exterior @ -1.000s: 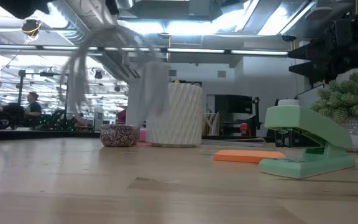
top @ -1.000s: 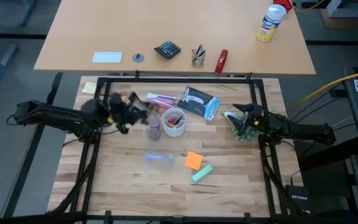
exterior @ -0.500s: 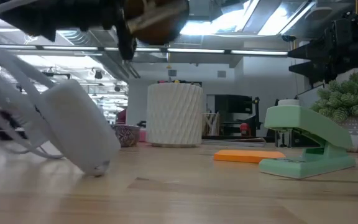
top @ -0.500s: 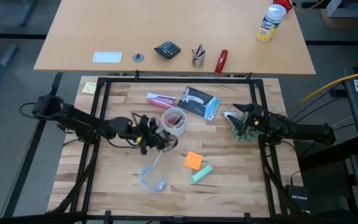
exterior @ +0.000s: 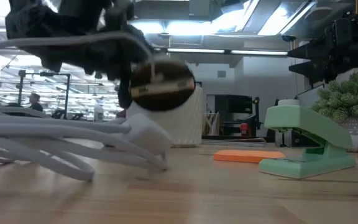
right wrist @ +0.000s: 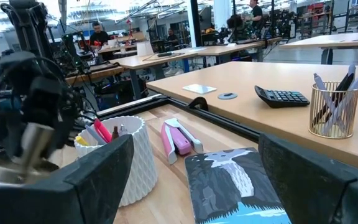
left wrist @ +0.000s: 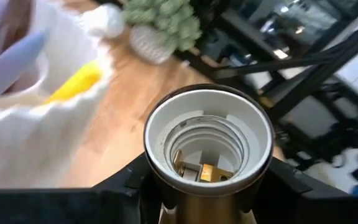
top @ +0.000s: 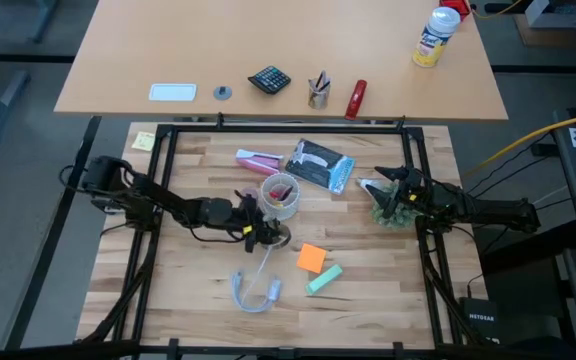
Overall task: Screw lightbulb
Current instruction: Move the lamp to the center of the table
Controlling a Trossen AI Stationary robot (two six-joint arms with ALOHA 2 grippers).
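Your left gripper (top: 260, 235) was clamped on the socket (left wrist: 208, 146); the bulb (left wrist: 107, 19) lay nearer your wide-open right gripper (top: 376, 186).

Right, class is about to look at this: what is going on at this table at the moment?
The left end effector holds a brass lamp socket above the middle of the table, beside the white ribbed cup. Its white cord trails onto the wood. The socket is empty. The right end effector waits open by the small potted plant.
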